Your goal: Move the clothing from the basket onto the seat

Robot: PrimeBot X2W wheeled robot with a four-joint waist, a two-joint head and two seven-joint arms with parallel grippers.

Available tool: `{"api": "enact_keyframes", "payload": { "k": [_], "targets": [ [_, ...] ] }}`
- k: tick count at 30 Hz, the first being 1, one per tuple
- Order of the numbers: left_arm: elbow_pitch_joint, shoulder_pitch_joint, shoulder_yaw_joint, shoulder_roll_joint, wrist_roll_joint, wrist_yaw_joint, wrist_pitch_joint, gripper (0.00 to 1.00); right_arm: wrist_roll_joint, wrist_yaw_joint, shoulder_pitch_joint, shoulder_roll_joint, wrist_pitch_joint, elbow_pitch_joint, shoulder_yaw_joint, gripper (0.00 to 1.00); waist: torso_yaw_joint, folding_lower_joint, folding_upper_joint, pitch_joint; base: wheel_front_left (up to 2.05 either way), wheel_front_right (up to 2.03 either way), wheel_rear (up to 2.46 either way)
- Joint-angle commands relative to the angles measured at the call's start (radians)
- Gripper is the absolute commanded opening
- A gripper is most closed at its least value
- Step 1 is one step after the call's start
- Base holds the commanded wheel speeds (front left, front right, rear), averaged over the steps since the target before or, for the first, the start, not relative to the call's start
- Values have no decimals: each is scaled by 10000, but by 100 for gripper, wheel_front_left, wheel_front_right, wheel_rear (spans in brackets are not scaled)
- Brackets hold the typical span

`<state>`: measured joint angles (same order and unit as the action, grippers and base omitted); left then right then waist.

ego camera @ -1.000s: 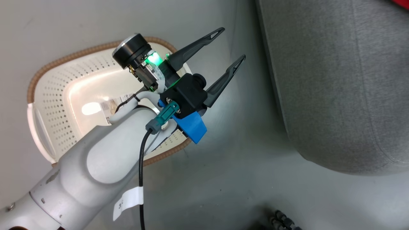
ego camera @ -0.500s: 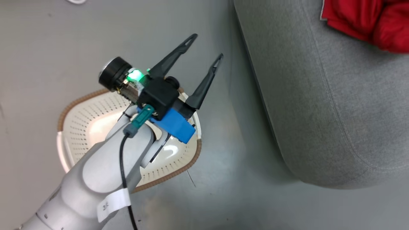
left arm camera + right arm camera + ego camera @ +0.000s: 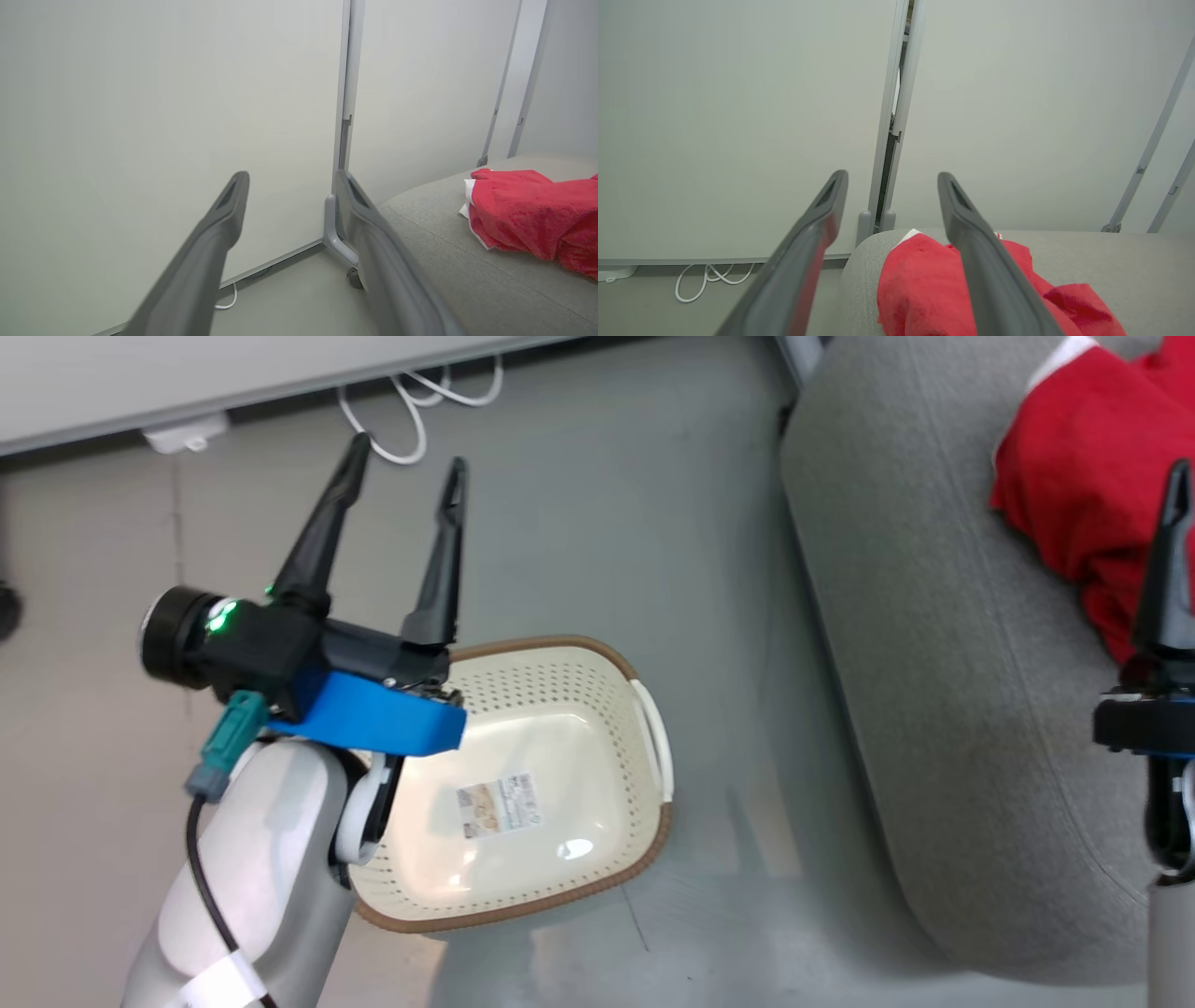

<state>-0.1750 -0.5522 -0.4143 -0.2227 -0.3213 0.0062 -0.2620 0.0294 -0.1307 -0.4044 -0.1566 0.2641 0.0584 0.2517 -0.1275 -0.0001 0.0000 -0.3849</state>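
The cream basket with its brown rim stands on the grey floor and holds nothing but a barcode sticker. My left gripper hovers over the basket's left end, fingers pointing up the head view, open and empty; in its own wrist view the left gripper faces a pale wall. Red clothing with white trim lies on the grey seat. One dark finger of my right arm stands at the head view's right edge, above the seat. My right gripper is open and empty above the clothing.
Pale wall panels stand behind the floor and the seat. White cables and a white power strip lie at the wall's foot. A grey panel foot with a caster stands by the seat's corner.
The head camera has turned, so the whole picture has shifted. My left gripper has swung from pointing up-right to pointing up. A right gripper finger and more of the clothing have come into view.
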Motion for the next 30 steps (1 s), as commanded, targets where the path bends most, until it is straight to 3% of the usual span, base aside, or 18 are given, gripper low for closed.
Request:
{"api": "enact_keyframes", "payload": {
  "k": [1, 15, 30],
  "targets": [
    [60, 222, 193, 48, 108, -59, -43, 100, 28, -1, 154, 66, 4, -52, -104, 100, 424, 1, 0, 386, 0, 0, 0],
    [152, 1889, 3174, 1078, 1221, -684, -36, 100, -117, -1, 522, 638, 4, 223, -1363, 100, 1700, 1, 0, 1358, 0, 0, 0],
    [-647, 2978, 4018, 1647, 1612, -1216, -37, 100, -13, -1, 1566, 995, 4, 1007, -1498, 100, 1988, 1, 0, 1998, 0, 0, 0]
  ]
}}
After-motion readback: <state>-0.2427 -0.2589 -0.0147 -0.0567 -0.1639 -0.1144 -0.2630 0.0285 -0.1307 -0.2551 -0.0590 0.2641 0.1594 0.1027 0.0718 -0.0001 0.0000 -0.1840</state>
